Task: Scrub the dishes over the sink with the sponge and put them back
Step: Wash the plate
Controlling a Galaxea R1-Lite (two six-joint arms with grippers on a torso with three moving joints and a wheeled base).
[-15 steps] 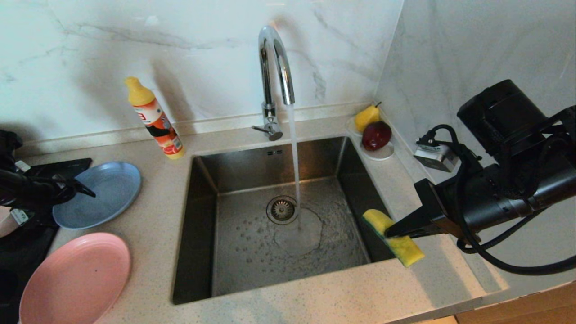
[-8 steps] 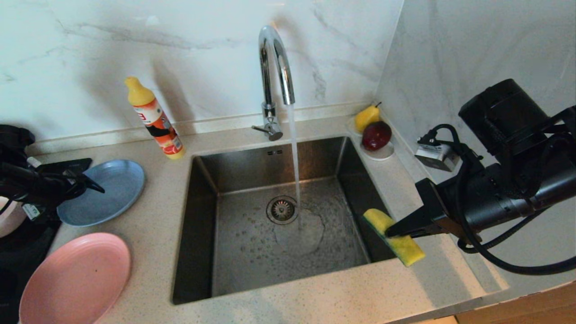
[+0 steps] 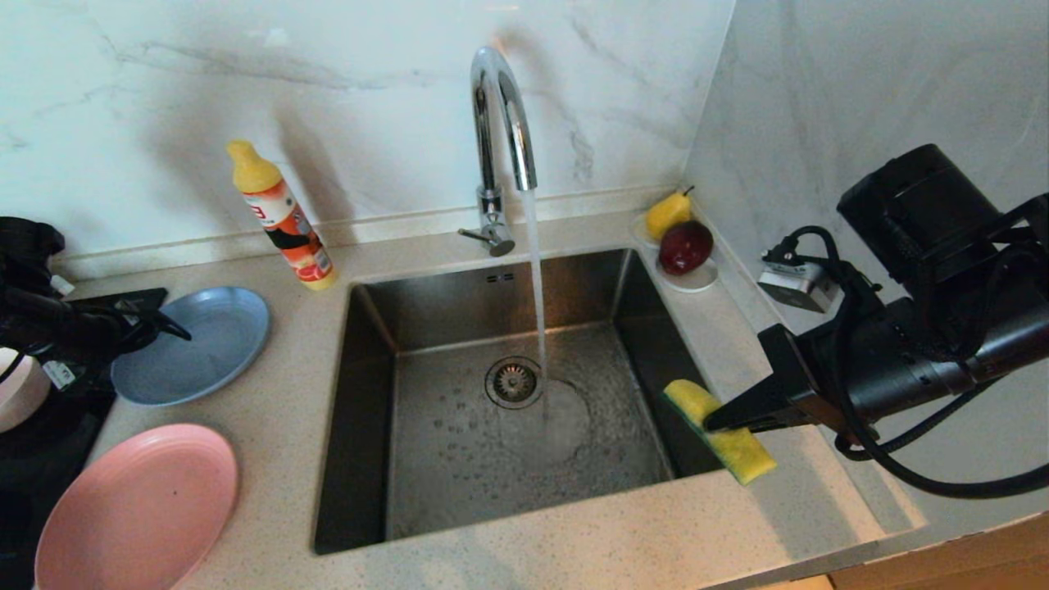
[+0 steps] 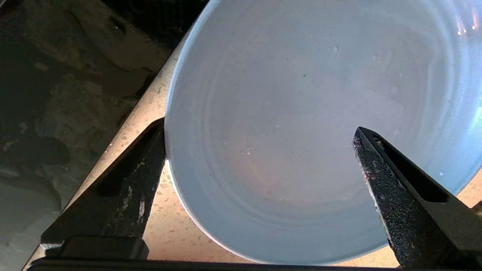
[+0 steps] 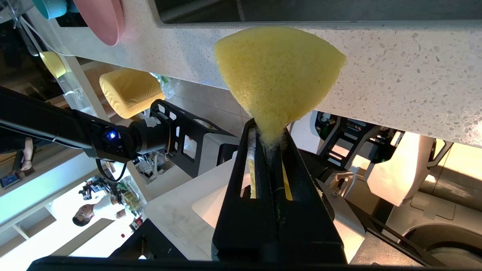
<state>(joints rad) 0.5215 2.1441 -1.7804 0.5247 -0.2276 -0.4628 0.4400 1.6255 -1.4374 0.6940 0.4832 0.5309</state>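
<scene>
The sponge point(image 3: 719, 433) is pinched in the closed right gripper point(image 3: 711, 424) over the right rim of the sink point(image 3: 369, 410), while the blue-grey plate point(image 3: 197, 344), lying on the counter point(image 3: 279, 418), is straddled at its rim by the wide-open left gripper point(image 3: 168, 328).

pink plate point(image 3: 135, 508) — cut by frame edge | pale bowl point(image 3: 18, 387) — mostly hidden
</scene>
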